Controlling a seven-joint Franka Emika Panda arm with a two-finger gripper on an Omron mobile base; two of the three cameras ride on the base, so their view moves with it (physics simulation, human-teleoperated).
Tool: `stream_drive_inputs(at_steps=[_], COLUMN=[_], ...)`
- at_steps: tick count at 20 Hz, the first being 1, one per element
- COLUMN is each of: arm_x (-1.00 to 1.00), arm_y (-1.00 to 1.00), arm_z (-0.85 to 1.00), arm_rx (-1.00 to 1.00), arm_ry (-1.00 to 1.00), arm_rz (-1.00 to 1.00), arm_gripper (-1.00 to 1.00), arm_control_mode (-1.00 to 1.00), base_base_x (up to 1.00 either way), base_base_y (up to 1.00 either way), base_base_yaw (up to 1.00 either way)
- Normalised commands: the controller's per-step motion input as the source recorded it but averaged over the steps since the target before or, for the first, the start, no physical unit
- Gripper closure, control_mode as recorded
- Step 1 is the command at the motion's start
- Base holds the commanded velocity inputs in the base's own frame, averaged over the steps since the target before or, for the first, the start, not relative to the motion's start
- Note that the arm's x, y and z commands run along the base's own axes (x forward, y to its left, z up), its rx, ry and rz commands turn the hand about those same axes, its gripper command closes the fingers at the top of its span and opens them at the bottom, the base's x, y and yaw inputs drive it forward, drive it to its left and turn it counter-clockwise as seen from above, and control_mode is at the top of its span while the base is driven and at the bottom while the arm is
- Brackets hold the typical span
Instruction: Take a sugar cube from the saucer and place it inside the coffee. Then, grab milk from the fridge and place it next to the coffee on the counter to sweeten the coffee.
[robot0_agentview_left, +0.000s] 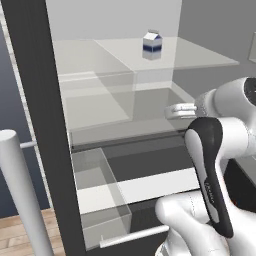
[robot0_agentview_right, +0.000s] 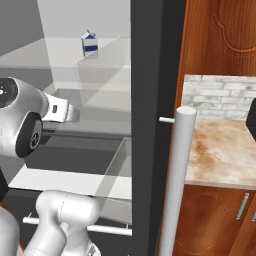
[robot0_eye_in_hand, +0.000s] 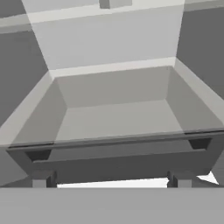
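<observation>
The fridge (robot0_agentview_left: 40, 100) stands open in front of me. On its upper translucent shelf stands the milk (robot0_agentview_left: 152, 45) (robot0_agentview_right: 90, 43), a small white carton with a dark blue band, upright. My gripper (robot0_agentview_left: 171, 111) (robot0_agentview_right: 73, 113) reaches into the fridge at a lower level, below the milk and nearer to me. In the hand view the gripper (robot0_eye_in_hand: 111, 180) is open, its fingertips (robot0_eye_in_hand: 43, 179) wide apart with nothing between them, facing a pale drawer (robot0_eye_in_hand: 113, 113). A stretch of the counter (robot0_agentview_right: 225, 150) lies right of the fridge. The sugar cube, the saucer and the coffee are out of view.
The fridge door with its clear bins (robot0_agentview_left: 100, 200) stands at my left. Thick silver bar handles (robot0_agentview_left: 20, 190) (robot0_agentview_right: 175, 185) rise close on either side. Reddish-brown cabinets (robot0_agentview_right: 215, 40) and a brick backsplash (robot0_agentview_right: 220, 95) flank the counter. A dark object (robot0_agentview_right: 252, 120) sits at its right edge.
</observation>
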Motion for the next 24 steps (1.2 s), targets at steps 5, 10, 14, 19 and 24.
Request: stream_drive_inputs(at_steps=[5, 10, 14, 19, 24], arm_x=[0.50, 0.90, 0.93, 1.00, 0.70], arm_y=[-0.06, -0.28, -0.40, 0.09, 0.15], arm_z=[1.00, 0.86, 0.23, 0.00, -0.16], arm_rx=[0.00, 0.00, 0.00, -0.01, -0.04], arm_ry=[0.00, -0.04, -0.04, 0.02, -0.10], arm_rz=[-0.15, 0.01, 0.23, 0.09, 0.19], arm_gripper=[-1.00, -1.00, -1.00, -1.00, -1.00], arm_control_mode=[-1.00, -1.00, -1.00, -1.00, -1.00], base_base_x=[0.00, 0.00, 0.00, 0.00, 0.00], base_base_y=[0.00, 0.00, 0.00, 0.00, 0.00], base_base_yaw=[0.00, 0.00, 0.00, 0.00, 0.00])
